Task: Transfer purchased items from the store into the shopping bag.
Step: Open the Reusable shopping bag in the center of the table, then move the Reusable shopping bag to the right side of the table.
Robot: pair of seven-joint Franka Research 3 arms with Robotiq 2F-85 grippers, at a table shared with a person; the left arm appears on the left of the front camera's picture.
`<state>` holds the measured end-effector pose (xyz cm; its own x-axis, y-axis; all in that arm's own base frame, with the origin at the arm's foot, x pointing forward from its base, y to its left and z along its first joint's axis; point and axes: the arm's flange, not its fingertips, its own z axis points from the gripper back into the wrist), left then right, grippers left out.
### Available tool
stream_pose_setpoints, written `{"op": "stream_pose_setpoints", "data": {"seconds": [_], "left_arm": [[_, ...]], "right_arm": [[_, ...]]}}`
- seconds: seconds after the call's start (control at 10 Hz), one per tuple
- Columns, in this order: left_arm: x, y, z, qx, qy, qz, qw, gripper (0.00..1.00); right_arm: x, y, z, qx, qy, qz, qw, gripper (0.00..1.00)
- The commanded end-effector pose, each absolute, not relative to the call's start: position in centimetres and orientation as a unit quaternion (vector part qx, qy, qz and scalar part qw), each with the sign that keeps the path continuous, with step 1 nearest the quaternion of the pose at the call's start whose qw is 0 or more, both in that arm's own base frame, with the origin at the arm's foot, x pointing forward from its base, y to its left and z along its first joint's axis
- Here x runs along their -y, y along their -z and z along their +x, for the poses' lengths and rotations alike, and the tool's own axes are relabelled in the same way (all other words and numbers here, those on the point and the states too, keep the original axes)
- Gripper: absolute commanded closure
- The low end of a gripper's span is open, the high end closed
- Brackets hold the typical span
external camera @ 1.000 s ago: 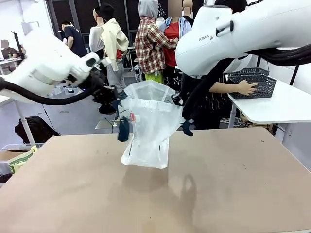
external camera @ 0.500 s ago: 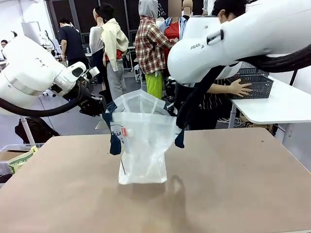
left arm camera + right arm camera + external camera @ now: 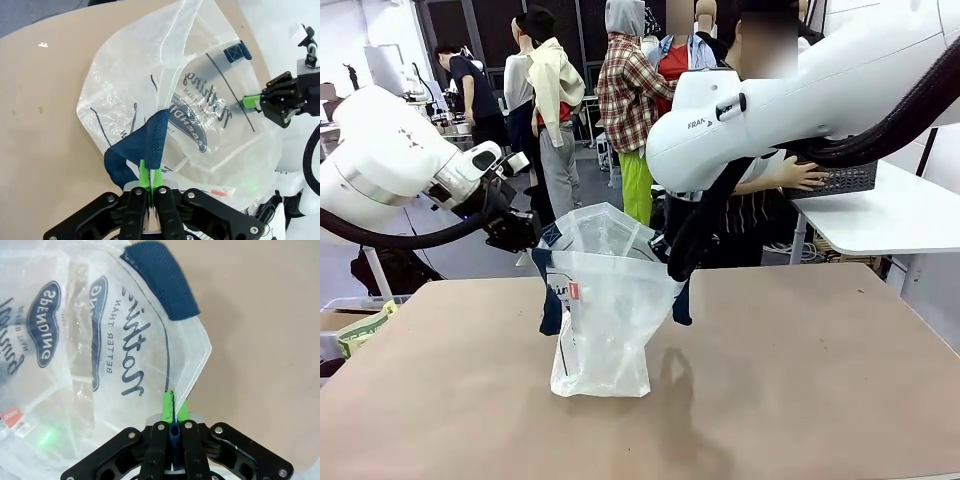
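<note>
The shopping bag [image 3: 605, 310], translucent white with navy handles, hangs upright between my two grippers, its bottom down at the brown table [image 3: 800, 380]. My left gripper [image 3: 533, 240] is shut on the bag's left rim by a navy handle [image 3: 150, 140]; in the left wrist view its fingertips [image 3: 150, 174] pinch the handle. My right gripper [image 3: 667, 252] is shut on the right rim, its green pads [image 3: 167, 405] clamping the bag's edge [image 3: 192, 365]. The bag's mouth is stretched open. The store [image 3: 848, 178], a dark lattice basket, sits on a white side table with a person's hand [image 3: 802, 176] on it. The purchased items are out of view.
The white side table [image 3: 900, 215] stands at the far right beyond the brown table's edge. A person stands behind my right arm at the far side. A bin with papers [image 3: 360, 330] lies off the table's left edge.
Both arms have carried the bag left and downward. It has gone from lifted and tilted to hanging upright with its bottom at the table.
</note>
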<state>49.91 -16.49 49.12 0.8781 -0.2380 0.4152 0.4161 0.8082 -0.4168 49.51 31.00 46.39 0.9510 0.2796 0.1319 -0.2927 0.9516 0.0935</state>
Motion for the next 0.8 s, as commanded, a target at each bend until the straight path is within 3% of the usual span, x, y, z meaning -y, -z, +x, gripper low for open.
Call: {"op": "stream_pose_setpoints", "data": {"seconds": [0.0, 0.7], "left_arm": [[16.25, -49.39, 49.91, 0.178, 0.175, -0.255, 0.934, 1.0], [16.25, -49.39, 49.91, 0.178, 0.175, -0.255, 0.934, 1.0]], "right_arm": [[-30.92, -46.59, 49.09, 0.058, -0.142, 0.063, 0.986, 1.0], [-30.92, -46.59, 49.09, 0.058, -0.142, 0.063, 0.986, 1.0]]}}
